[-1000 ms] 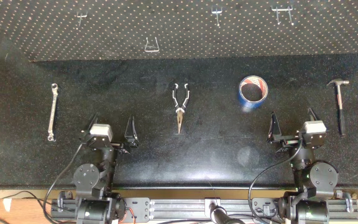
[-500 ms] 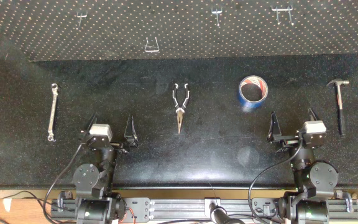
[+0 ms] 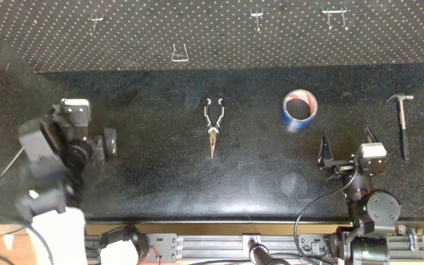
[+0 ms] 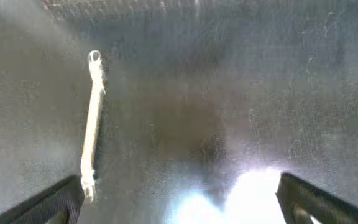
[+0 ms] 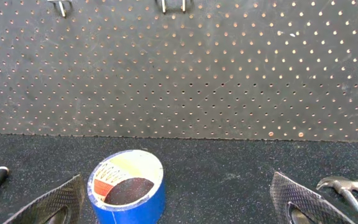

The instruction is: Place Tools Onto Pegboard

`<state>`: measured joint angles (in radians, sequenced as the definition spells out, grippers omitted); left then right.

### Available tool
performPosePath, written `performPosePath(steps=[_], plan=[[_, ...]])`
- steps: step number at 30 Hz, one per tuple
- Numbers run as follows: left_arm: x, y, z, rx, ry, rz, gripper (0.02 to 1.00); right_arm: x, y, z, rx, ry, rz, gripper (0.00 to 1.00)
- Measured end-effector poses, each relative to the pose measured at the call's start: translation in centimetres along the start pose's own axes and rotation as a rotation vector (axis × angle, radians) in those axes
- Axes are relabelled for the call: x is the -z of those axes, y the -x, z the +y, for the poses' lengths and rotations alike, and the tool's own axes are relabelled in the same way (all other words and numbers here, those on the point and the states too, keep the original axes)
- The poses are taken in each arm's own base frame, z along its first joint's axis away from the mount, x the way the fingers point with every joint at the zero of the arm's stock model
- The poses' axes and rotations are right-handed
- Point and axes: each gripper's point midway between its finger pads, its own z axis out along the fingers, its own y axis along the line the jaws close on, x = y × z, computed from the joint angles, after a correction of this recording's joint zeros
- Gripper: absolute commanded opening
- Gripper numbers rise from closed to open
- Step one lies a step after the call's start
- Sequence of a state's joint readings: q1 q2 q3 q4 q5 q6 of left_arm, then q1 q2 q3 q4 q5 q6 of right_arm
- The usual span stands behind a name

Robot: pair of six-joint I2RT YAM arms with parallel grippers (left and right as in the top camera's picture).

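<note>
The left gripper hangs above the left end of the worktop, its fingers spread wide with nothing between them. Below it the wrench lies flat near the worktop's left edge, its length running from front to back. One end is close to one finger, though the blur hides whether they touch. The right gripper sits low near the front edge, toward the right corner. It is likewise released, its two fingers wide apart and empty, and it faces the pegboard. The pliers lie about the middle of the worktop, handles toward the back edge and tip toward the front. The roll of blue tape sits with its hole facing up, right of the middle and nearer the back edge, ahead and to the left of the right gripper and apart from it. The hammer lies close to the right edge, head toward the back and handle toward the front. The pegboard runs along the whole back edge and carries several bare metal hooks: one wide wire loop sits low down, left of the middle, and the others are higher up. All four tools rest on the worktop.
</note>
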<state>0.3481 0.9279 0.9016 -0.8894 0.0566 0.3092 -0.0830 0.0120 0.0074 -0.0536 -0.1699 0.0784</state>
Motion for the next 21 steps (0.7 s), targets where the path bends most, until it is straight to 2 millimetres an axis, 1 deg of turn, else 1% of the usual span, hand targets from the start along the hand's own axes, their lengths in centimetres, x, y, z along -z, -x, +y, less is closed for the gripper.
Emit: performPosePath(steps=[1, 2, 3, 4, 5, 6, 7, 9, 11, 13, 14, 15, 16, 17, 19, 21], plan=[[-0.9, -0.9, 2.1, -0.012, 0.009, 0.13, 0.996, 0.0, 0.0, 0.0, 0.0, 0.0, -0.001, 0.976], [-2.0, -2.2, 3.2, -0.011, 0.006, 0.219, 0.993, 0.0, 0.0, 0.0, 0.0, 0.0, -0.001, 0.976], [-2.3, -3.4, 4.3, 0.011, 0.011, 0.295, 0.993, 0.0, 0.0, 0.0, 0.001, 0.0, -0.001, 0.976], [-3.4, -4.6, 7.2, 0.07, 0.045, 0.394, 0.996, 0.0, 0.0, 0.0, 0.001, 0.0, -0.001, 0.976], [-3.8, -5.4, 7.4, 0.087, 0.015, 0.475, 0.996, 0.0, 0.0, 0.0, 0.0, 0.0, -0.002, 0.976], [-4.6, -5.3, 7.8, 0.09, -0.003, 0.51, 0.996, 0.0, 0.0, 0.0, 0.001, 0.0, -0.001, 0.976], [-6.0, -4.8, 8.6, 0.092, -0.013, 0.54, 0.996, 0.0, 0.0, 0.0, 0.001, 0.0, -0.001, 0.976], [-8.4, -4.7, 9.5, 0.097, -0.035, 0.592, 0.996, 0.0, 0.0, 0.0, 0.001, 0.0, -0.001, 0.976], [-11.6, -3.4, 11.2, 0.096, -0.029, 0.59, 0.996, 0.0, 0.0, 0.0, 0.001, 0.0, -0.002, 0.976], [-13.7, -3.6, 11.6, 0.099, -0.043, 0.615, 0.996, 0.0, 0.0, 0.0, 0.001, -0.001, -0.002, 0.976], [-14.6, -3.3, 12.0, 0.101, -0.037, 0.609, 0.996, 0.0, 0.0, 0.0, 0.001, -0.001, -0.002, 0.976], [-15.9, -4.0, 12.1, 0.106, -0.044, 0.633, 0.996, 0.0, 0.0, 0.0, 0.001, 0.0, -0.002, 0.976], [-16.6, -4.8, 11.9, 0.113, -0.055, 0.66, 0.993, 0.0, 0.0, 0.0, 0.001, -0.001, -0.002, 0.976], [-17.3, -5.5, 11.7, 0.127, -0.06, 0.686, 0.996, 0.0, 0.0, 0.0, 0.0, 0.0, -0.002, 0.976], [-18.0, -6.0, 11.6, 0.131, -0.067, 0.702, 0.993, 0.0, 0.0, 0.0, 0.001, 0.0, -0.002, 0.976], [-18.4, -6.1, 11.6, 0.131, -0.067, 0.701, 0.996, 0.0, 0.0, 0.0, 0.001, 0.0, -0.002, 0.976]])
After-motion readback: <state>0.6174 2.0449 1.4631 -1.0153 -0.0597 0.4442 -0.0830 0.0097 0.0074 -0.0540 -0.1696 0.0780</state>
